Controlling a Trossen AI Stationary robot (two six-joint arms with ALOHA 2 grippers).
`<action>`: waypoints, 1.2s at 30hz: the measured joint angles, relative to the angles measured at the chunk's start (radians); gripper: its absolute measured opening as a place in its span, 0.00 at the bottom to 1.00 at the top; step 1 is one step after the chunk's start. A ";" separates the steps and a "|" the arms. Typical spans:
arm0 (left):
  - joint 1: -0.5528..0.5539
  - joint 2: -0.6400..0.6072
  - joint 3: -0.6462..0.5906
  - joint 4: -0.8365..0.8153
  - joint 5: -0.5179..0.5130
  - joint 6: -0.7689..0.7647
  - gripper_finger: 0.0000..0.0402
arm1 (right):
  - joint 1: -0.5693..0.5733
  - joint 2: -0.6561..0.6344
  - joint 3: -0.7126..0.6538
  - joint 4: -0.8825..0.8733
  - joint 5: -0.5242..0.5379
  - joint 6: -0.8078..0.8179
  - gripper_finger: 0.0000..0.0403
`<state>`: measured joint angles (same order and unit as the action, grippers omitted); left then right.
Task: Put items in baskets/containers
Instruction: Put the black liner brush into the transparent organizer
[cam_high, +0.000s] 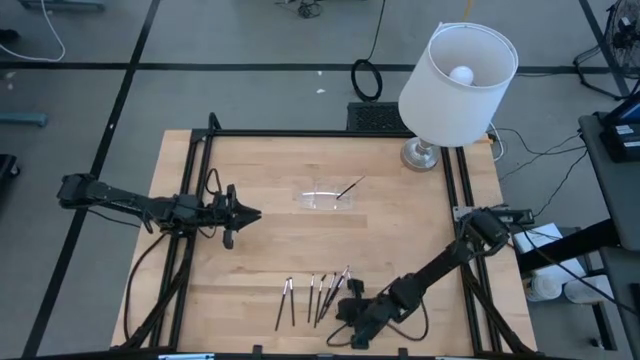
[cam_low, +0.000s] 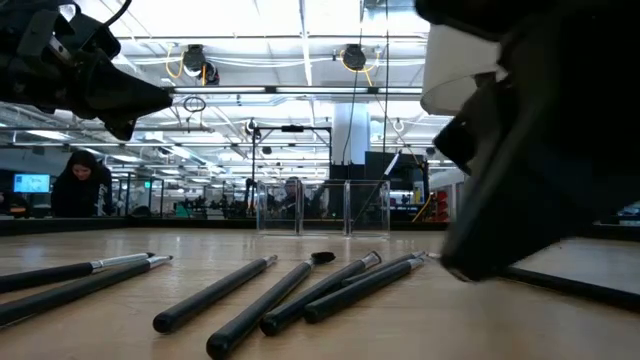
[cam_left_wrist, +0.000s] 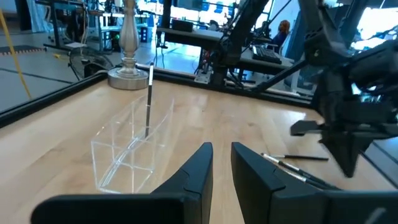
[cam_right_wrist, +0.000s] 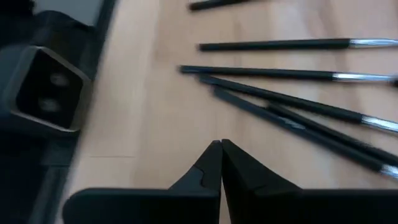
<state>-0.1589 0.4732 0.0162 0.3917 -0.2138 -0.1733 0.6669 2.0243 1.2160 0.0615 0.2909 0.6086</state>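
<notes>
Light wooden table (cam_high: 400, 240) with one white-shaded lamp (cam_high: 457, 70) at its far edge. One clear rectangular plastic container (cam_high: 324, 198) at centre holds one thin dark brush (cam_high: 350, 187), leaning. About six dark metal-tipped brushes (cam_high: 315, 296) lie at the near edge. Left gripper (cam_high: 252, 214): partly open, empty. Right gripper (cam_high: 345, 308): closed, empty, beside the row.

the table (cam_high: 400, 230) is evenly and brightly lit from above, with only faint, soft shadows under the arms and the lamp (cam_high: 458, 75), whose bulb shows as a white spot inside the shade. in the low view, rows of ceiling lights (cam_low: 300, 40) glare almost white, and the arm (cam_low: 540, 140) close to the lens is a dark, unfocused mass. the right wrist view is smeared by motion blur, softening the brushes (cam_right_wrist: 292, 93).
</notes>
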 joint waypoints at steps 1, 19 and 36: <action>0.000 0.000 0.000 0.000 0.000 0.012 0.16 | 0.007 0.000 0.011 -0.037 0.000 0.018 0.00; 0.000 0.000 0.000 -0.002 0.033 0.040 0.16 | 0.042 -0.005 0.088 -0.448 -0.009 0.285 0.00; 0.000 0.000 0.000 -0.007 0.066 0.025 0.16 | 0.035 -0.002 0.084 -0.628 -0.056 0.301 0.00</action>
<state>-0.1587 0.4732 0.0162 0.3847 -0.1479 -0.1478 0.7019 2.0224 1.3003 -0.5668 0.2345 0.9092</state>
